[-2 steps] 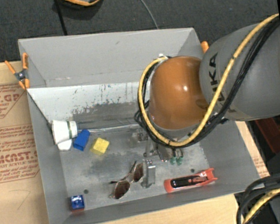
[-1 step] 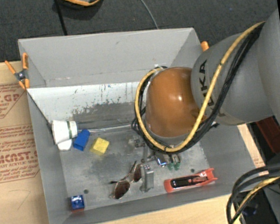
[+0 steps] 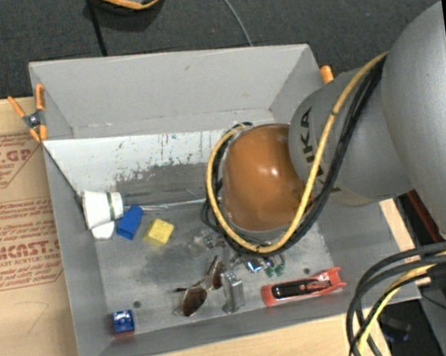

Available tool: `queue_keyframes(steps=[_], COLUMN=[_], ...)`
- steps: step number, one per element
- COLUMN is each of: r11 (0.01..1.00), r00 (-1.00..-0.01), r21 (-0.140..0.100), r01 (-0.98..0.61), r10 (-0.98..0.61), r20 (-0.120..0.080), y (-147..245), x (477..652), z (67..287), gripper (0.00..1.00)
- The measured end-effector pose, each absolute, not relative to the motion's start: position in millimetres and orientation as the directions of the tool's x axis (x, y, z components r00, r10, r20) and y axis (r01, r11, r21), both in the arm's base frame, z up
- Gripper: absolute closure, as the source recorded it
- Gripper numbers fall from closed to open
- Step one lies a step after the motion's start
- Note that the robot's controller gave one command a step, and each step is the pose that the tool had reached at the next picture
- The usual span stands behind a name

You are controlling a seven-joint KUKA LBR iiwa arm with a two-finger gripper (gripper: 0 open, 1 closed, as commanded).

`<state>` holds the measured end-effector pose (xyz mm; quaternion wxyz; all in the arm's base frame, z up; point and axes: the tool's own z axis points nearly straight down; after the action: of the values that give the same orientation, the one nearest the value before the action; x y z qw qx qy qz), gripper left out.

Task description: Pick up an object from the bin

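Though I cannot tell whether my claw [image 3: 231, 289] is apart or together, it hangs low with a small dark-brown glossy piece [image 3: 192, 301] just beside it, view-left, likeliest to be picked; a flat red-and-black bar [image 3: 303, 288] lies opposite.

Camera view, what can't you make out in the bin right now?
1. The bin's floor under the orange wrist cover: camera view, hidden by the cover and its cables.
2. The dark brown thing beside the gripper: camera view, too small and dark to name.
3. The small blue thing in the near left corner: camera view, too small to identify.
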<state>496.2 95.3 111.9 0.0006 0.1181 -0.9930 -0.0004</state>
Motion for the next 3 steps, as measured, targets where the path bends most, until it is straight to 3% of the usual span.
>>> queue_keyframes(steps=[1, 2, 3], r11=[0.953, 0.830, 0.830], r00=[-0.953, -0.830, -0.830], r21=[0.002, 0.003, 0.004], r01=[-0.301, -0.557, -0.557], r10=[-0.301, -0.557, -0.557], r20=[0.002, 0.001, 0.001], y=[92, 116, 116], x=[494.2, 488.0, 488.0], z=[92, 69, 69], gripper=[0.00, 1.00, 1.00])
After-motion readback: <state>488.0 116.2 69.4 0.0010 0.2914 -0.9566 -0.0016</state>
